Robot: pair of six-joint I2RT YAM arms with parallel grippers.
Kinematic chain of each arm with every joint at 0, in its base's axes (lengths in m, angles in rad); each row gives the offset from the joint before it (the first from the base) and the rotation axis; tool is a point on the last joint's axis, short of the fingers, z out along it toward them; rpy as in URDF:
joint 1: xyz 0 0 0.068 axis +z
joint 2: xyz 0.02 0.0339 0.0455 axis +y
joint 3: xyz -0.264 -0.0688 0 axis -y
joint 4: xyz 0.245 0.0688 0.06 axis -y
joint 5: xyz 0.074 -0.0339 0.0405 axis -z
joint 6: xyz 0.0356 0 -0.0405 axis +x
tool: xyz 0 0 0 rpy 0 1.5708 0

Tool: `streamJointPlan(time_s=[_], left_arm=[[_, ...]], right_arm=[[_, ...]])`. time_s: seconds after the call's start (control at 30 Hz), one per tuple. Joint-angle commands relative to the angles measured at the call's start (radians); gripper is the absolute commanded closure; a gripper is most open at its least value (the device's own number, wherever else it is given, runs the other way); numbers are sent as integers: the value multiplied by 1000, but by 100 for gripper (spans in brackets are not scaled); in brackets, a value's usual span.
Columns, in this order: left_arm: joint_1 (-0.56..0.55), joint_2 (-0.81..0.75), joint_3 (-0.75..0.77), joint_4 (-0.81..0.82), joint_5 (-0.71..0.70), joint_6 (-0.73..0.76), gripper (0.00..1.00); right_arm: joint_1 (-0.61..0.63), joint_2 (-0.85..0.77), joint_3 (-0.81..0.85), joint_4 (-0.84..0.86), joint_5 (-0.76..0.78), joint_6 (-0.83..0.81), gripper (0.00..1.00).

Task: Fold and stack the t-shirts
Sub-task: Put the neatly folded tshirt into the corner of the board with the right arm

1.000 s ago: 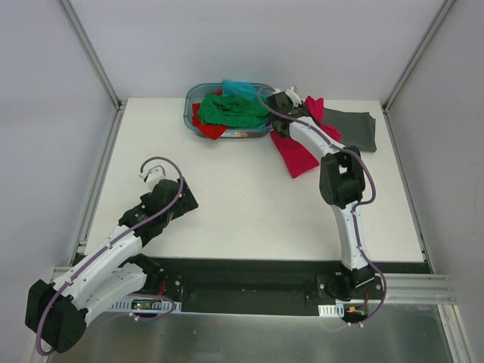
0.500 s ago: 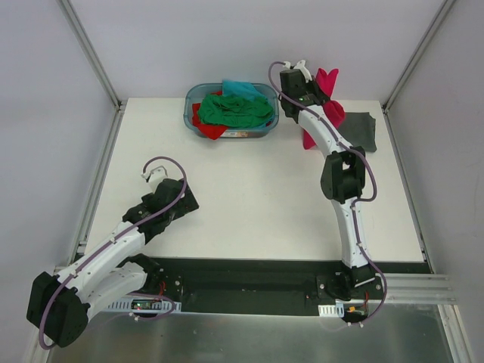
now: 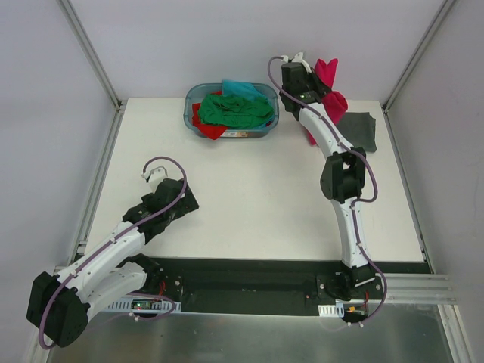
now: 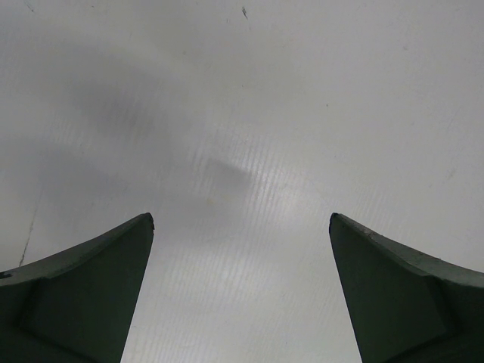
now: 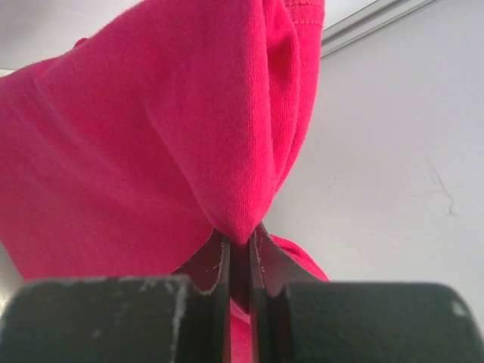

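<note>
Lifted higher, the crimson-pink t-shirt (image 3: 330,82) hangs pinched in the right fingers (image 5: 206,265); left fingers (image 4: 91,302) spread.

White left arm (image 3: 113,246) lies folded low at the near left; the left gripper (image 4: 242,219) has its fingers spread wide. White right arm (image 3: 344,189) reaches up at the far right; the right gripper (image 5: 238,243) pinches a crimson-pink cloth t-shirt (image 5: 151,136).
</note>
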Motion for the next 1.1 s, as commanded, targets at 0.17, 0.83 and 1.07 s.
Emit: streamJointPlan(time_s=[0.17, 0.83, 1.07], left_arm=[[4, 2, 9, 1, -19, -7, 1], [4, 52, 20, 7, -21, 0, 1], [4, 85, 29, 9, -7, 6, 1]], right_arm=[[-28, -63, 96, 58, 11, -34, 100], [-132, -9, 29, 21, -48, 86, 100], [-178, 9, -26, -17, -98, 202, 100]])
